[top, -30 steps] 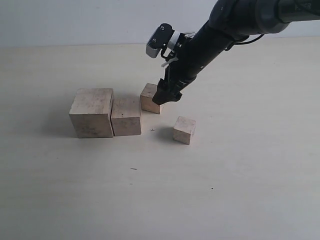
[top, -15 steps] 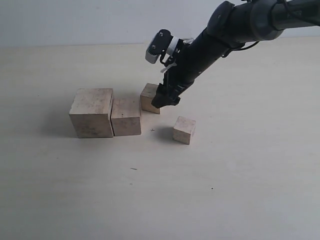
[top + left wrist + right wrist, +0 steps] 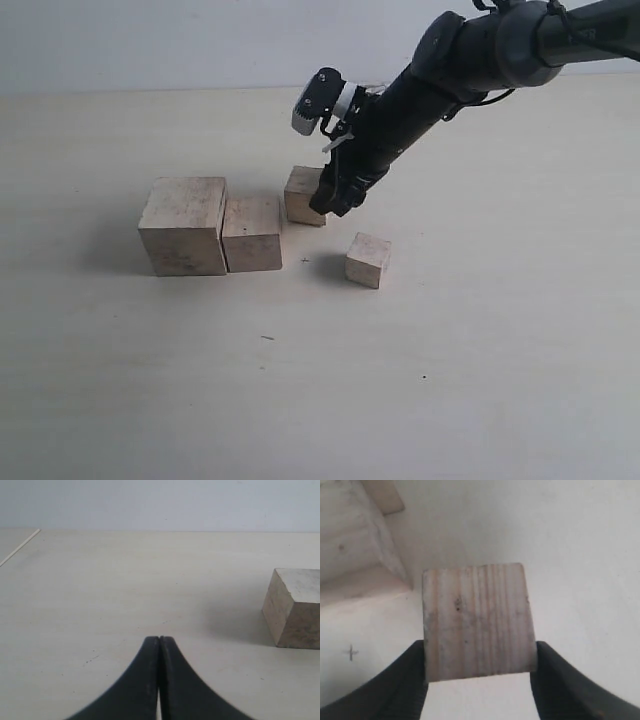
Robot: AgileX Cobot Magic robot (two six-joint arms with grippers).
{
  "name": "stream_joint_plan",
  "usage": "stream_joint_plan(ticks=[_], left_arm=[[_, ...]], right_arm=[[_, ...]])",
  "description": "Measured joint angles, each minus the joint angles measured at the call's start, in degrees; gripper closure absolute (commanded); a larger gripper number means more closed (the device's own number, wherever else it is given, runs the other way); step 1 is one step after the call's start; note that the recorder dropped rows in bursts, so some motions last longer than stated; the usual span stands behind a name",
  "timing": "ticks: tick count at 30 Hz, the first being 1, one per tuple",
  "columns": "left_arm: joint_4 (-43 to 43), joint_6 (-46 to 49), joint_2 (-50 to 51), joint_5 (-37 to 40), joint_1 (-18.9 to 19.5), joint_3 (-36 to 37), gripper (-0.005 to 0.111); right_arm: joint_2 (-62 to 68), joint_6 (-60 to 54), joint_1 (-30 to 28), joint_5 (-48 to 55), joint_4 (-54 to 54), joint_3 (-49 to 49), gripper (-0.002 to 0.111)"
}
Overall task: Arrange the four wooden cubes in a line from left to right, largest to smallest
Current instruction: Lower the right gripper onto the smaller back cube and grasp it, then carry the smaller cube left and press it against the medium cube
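Four wooden cubes sit on the pale table. The largest (image 3: pixel 183 225) and the second (image 3: pixel 252 232) stand touching side by side at the left. Behind and to the right of them is the third cube (image 3: pixel 303 194), with my right gripper (image 3: pixel 330 200) shut on it; in the right wrist view its fingers press on both sides of this cube (image 3: pixel 477 620). The smallest cube (image 3: pixel 368 259) stands alone in front, to the right. My left gripper (image 3: pixel 159 639) is shut and empty, well above bare table, with the largest cube (image 3: pixel 295 607) ahead and off to one side.
The right arm (image 3: pixel 470 55) reaches in from the upper right, above the table behind the smallest cube. A neighbouring cube (image 3: pixel 350 540) shows close beside the held one in the right wrist view. The table edge (image 3: pixel 20 547) shows far off in the left wrist view.
The right gripper's fingers have closed on the third cube, which has shifted slightly to the right. The other three cubes have not moved.
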Motion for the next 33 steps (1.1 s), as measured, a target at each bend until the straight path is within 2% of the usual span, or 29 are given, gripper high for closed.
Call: stream_joint_plan(ticks=[6,10,22,33], left_arm=[[0.0,0.0,0.0,0.0,0.0,0.0,0.107],[0.0,0.0,0.0,0.0,0.0,0.0,0.107],[0.0,0.0,0.0,0.0,0.0,0.0,0.107],[0.0,0.0,0.0,0.0,0.0,0.0,0.107]], right_arm=[[-1.5,4.1,0.0,7.5,-12.1,0.0,0.108],[-1.7,4.6,0.0,10.1,-13.7,0.0,0.108],[-1.6,-1.1,0.0,16.4,-6.4,0.0,0.108],[-1.5,-4.9,0.0,15.7,-2.5,0.0,0.108]])
